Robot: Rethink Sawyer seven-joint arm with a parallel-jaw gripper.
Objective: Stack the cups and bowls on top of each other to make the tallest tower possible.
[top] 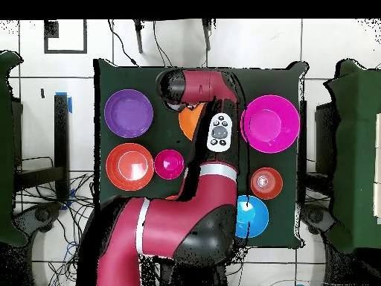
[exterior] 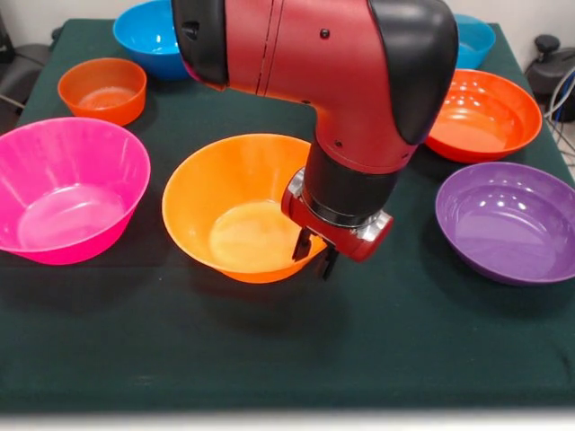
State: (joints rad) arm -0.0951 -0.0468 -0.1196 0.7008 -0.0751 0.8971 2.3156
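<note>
Dark green tablecloth point(exterior: 269, 359), front view: I see my gripper point(exterior: 316, 254) hanging over the yellow-orange bowl's point(exterior: 235, 205) rim, short fingers slightly parted, holding nothing. Pink bowl point(exterior: 67, 187), purple bowl point(exterior: 508, 220), all separate. Overhead: magenta bowl point(top: 169, 164) and orange-red bowl point(top: 129, 166) sit apart; nothing stacked yet, whole tower remains.

You have a dark green table cloth point(exterior: 108, 341) under a yellow-orange bowl point(exterior: 238, 211), a pink bowl point(exterior: 67, 189), a purple bowl point(exterior: 508, 220), an orange-red bowl point(exterior: 485, 112), two blue bowls point(exterior: 148, 36) and a red-and-black arm point(exterior: 314, 63).
</note>
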